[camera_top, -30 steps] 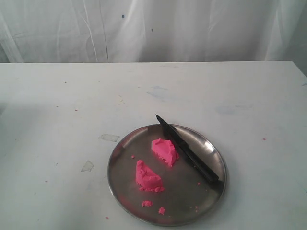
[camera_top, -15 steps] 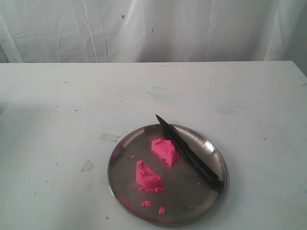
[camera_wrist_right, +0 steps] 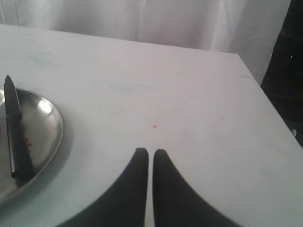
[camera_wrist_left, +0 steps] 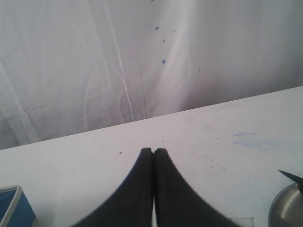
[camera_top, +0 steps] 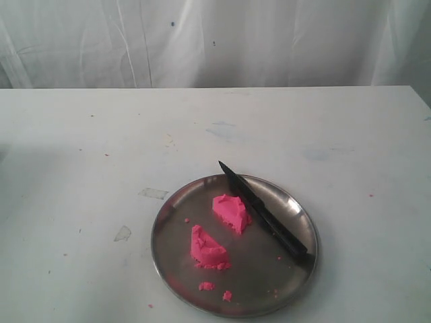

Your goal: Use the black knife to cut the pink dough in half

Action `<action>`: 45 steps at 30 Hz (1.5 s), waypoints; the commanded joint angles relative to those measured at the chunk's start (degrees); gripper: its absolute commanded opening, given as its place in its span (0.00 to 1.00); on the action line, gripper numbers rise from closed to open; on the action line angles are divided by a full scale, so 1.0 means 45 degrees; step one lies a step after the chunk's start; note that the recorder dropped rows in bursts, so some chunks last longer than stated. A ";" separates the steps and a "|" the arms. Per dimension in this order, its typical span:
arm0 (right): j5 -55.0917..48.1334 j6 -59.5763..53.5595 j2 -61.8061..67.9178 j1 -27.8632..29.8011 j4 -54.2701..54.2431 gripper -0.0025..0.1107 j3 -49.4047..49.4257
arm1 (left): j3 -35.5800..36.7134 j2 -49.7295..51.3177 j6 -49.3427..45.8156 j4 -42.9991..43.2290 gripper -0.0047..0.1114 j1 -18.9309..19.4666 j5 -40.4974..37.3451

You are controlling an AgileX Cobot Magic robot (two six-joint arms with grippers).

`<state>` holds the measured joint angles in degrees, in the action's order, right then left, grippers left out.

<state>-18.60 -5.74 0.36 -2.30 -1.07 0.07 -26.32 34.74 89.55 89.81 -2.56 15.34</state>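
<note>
Pink dough (camera_top: 231, 212) is in two wedge chunks on the round steel plate (camera_top: 168, 269), the farther chunk near plate centre, the nearer one (camera_top: 207, 249) toward the front-left, with a clear gap between them. A few pink crumbs (camera_top: 206, 286) lie near the front rim. Black knife (camera_top: 262, 210) lies flat on the right part of the plate, its pointed tip sticking out past the far rim and its handle angled toward the near-right rim. The blade runs just beside the farther chunk; can't tell if they touch. The plate sits on a white table (camera_top: 101, 134), front-centre, with a white curtain behind. No arm shows in the exterior view. Left gripper (camera_wrist_left: 153, 150): fingers pressed together, nothing held, above bare table, with the plate's edge (camera_wrist_left: 284, 208) off to one side and a blue object (camera_wrist_left: 12, 210) at the frame corner. Right gripper (camera_wrist_right: 147, 151): fingers almost together with only a thin slit, nothing between them, over bare table well apart from the plate and knife.
</note>
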 commanded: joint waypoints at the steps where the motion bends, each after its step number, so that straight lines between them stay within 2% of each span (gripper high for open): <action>1: -0.0230 -0.0230 -0.0080 0.0019 -0.0102 0.02 -0.0016 | 0.0047 -0.0127 0.0096 0.0178 0.04 0.0032 0.0162; 4: -0.0230 0.1707 -0.0080 0.0019 0.0239 0.02 -0.0016 | 0.0047 -0.0127 0.0096 0.0178 0.04 0.0032 0.0162; 6: -0.0230 0.2523 -0.0080 0.0019 0.1293 0.02 -0.0016 | 0.0047 -0.0127 0.0096 0.0178 0.04 0.0032 0.0162; 8: -0.0230 0.2579 -0.0080 0.0019 0.2034 0.02 -0.0016 | 0.0047 -0.0127 0.0096 0.0178 0.04 0.0032 0.0162; 24: -0.0136 0.2579 -0.0080 0.0019 0.2011 0.02 -0.0016 | 0.0047 -0.0127 0.0096 0.0178 0.04 0.0032 0.0259; 29: -0.0136 0.2579 -0.0080 0.0019 0.2011 0.02 -0.0016 | 0.0047 -0.0361 0.0096 0.0178 0.04 -0.0749 0.0046; 32: -0.0134 0.2579 -0.0080 0.0019 0.2011 0.02 -0.0016 | 0.0047 -0.1110 0.0096 0.0178 0.04 -0.0861 0.0312; 35: -0.0134 0.2579 -0.0080 0.0019 0.2011 0.02 -0.0016 | 0.0267 -0.2476 0.0096 0.0121 0.04 -0.0355 0.0458; 37: -0.0134 0.2579 -0.0080 0.0019 0.2011 0.02 -0.0016 | 0.0533 -0.3698 0.0096 0.0098 0.04 0.0506 0.0078; 41: -0.0134 0.2579 -0.0080 0.0019 0.2011 0.02 -0.0016 | 0.1148 -0.6221 0.0096 0.0098 0.04 0.2072 -0.1903; 45: -0.0134 0.2579 -0.0080 0.0019 0.2011 0.02 -0.0016 | 0.1300 -0.7192 -0.0035 0.0342 0.04 0.2673 -0.3184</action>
<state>-19.55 5.58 0.36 -2.30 7.73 0.07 -20.99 4.76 89.55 89.81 8.02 4.72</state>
